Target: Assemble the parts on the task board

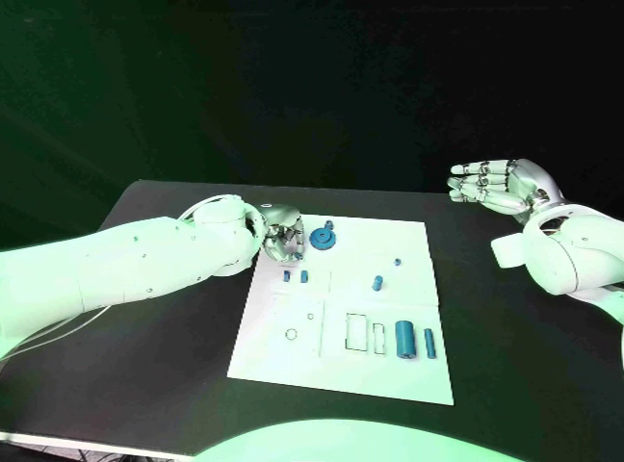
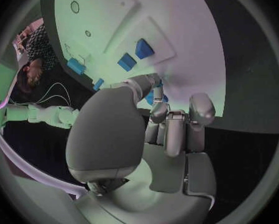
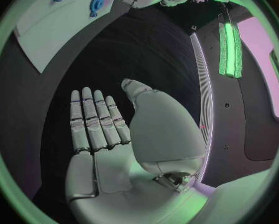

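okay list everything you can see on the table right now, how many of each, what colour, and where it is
Table: one, black, under everything.
Task board: one, white, middle of the table.
Gear: one, blue, far-left part of the board, right beside the left hand.
Small pegs: two, blue, side by side on the board nearer than the gear.
Small parts: two, blue, one mid-board and a tinier one farther back.
Cylinders: two, blue, lying side by side at the board's near right.
Left hand: one, silver, at the board's far-left corner; whether it holds anything is unclear.
Right hand: one, silver, raised off to the board's right, fingers extended, holding nothing.
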Robot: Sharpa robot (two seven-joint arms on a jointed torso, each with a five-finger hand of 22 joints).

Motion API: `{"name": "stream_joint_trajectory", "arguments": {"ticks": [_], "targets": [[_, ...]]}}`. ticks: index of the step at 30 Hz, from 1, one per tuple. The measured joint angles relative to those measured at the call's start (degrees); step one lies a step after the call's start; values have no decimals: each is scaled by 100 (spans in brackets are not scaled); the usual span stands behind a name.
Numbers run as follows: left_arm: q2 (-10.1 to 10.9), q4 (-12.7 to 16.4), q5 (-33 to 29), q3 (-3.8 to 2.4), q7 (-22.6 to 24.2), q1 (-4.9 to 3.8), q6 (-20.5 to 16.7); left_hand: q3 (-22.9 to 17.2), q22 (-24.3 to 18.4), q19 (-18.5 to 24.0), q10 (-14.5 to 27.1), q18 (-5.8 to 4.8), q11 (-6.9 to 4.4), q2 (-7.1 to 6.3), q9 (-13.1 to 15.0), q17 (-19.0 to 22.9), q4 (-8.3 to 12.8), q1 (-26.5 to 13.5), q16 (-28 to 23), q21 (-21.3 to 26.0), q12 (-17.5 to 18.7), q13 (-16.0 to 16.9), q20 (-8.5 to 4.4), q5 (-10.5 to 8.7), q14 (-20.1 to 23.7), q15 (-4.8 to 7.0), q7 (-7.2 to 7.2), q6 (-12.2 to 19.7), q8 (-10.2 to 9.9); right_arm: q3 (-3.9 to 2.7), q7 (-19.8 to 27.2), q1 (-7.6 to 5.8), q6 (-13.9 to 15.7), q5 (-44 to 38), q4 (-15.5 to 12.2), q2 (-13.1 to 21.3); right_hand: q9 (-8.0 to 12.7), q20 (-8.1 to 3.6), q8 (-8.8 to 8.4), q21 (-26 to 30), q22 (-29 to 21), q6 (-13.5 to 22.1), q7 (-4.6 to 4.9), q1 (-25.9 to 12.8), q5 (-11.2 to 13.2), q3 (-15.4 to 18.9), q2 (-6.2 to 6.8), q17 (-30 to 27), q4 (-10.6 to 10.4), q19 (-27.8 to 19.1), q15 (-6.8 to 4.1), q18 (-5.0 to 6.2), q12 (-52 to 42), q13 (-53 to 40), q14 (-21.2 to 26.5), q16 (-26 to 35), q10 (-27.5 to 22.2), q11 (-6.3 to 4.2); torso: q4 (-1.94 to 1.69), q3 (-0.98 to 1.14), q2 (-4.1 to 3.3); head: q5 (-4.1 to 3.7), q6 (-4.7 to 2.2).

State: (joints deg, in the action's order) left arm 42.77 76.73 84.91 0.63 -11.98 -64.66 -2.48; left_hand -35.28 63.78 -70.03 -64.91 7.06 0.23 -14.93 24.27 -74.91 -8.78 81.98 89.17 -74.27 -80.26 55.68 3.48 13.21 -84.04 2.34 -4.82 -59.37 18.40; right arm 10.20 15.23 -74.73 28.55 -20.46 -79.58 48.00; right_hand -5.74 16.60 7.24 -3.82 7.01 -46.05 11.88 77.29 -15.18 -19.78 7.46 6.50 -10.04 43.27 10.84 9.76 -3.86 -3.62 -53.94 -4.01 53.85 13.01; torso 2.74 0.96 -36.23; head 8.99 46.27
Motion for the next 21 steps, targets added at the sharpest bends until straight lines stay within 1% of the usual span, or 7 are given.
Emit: {"name": "stream_joint_trajectory", "arguments": {"ticks": [5,21], "targets": [[1,10,-7,-1,4,-1,-18,0,0,0,0,0,0,16,6,0,0,-16,0,0,0,0,0,0,0,0,-31,-14,-4,0,0,-1,0,0,1,0,0,0,0,0,0,0,0,0,0,0,0,0,0,0,0,0,0,0,0,0,0,0,0,1,0,0,-3],[4,22,-33,-3,15,-3,-28,-16,13,0,0,0,0,22,7,0,17,-24,0,-22,36,-69,0,-4,0,0,-9,-34,19,0,1,2,0,0,2,2,-1,0,0,0,-8,0,0,0,0,0,0,-6,0,0,0,0,0,0,0,0,0,0,1,2,1,-7,-1]]}}
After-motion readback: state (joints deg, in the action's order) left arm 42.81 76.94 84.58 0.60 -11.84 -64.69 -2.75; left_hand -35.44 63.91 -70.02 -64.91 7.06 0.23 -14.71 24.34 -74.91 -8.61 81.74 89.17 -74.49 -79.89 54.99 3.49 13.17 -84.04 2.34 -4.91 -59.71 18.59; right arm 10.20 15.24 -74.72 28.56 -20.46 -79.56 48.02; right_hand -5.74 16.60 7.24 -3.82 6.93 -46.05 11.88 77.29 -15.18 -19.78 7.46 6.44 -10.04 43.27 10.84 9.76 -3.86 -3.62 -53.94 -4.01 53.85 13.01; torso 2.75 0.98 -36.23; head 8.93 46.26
